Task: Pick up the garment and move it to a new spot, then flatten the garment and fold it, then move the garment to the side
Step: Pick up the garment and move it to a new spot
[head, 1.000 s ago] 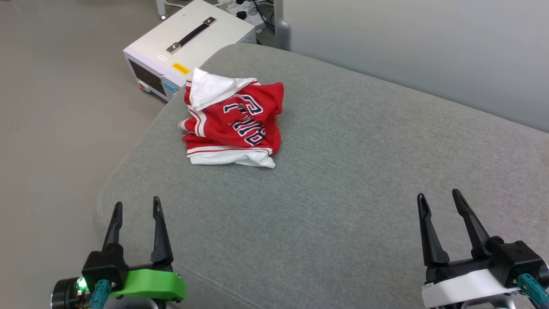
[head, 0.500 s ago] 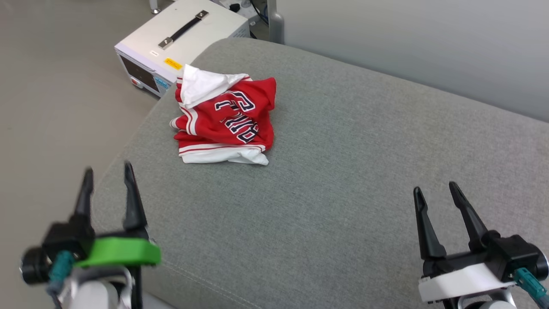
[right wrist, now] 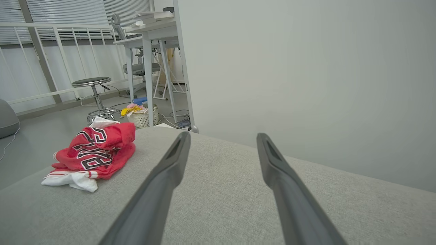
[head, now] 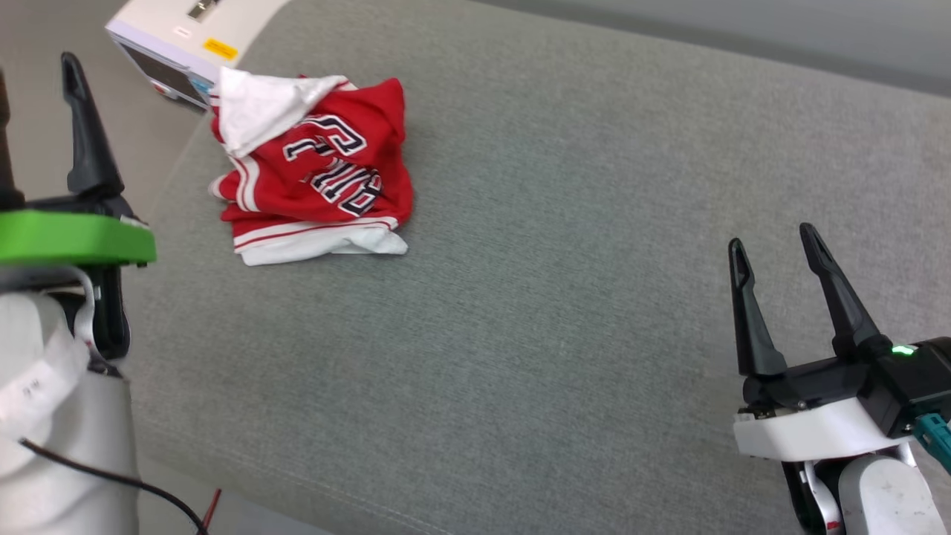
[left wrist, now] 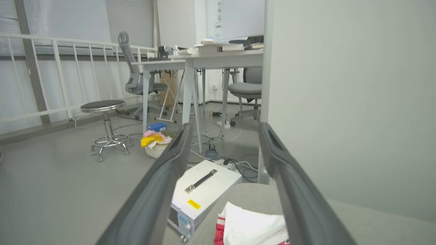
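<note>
Nearest you, your right gripper (head: 771, 236) hovers over the near right of the grey cushion (head: 565, 319). Its two dark fingers are spread wide with nothing between them. Your left gripper (left wrist: 225, 126) is raised at the left edge of the head view, its jaws likewise parted and empty. Through its own camera it looks out past the cushion's far left corner.

Farther back, the garment (head: 319, 171) lies in a crumpled heap on the far left part of the cushion, close to the left edge and well apart from your right gripper. A white sleeve is flopped over its far side, black white-outlined lettering faces up across the red cloth, and a white fold with red striped trim sits along its near side.

Beyond it, a white box-shaped instrument (left wrist: 204, 190) with a black handle and a yellow label stands on the floor just beside the cushion's corner. Deeper in the room are a basket of coloured cloth (left wrist: 156, 143), a round stool (left wrist: 103, 106), white desks (left wrist: 190, 63) and office chairs. A pale wall (right wrist: 306, 68) rises behind the cushion.
</note>
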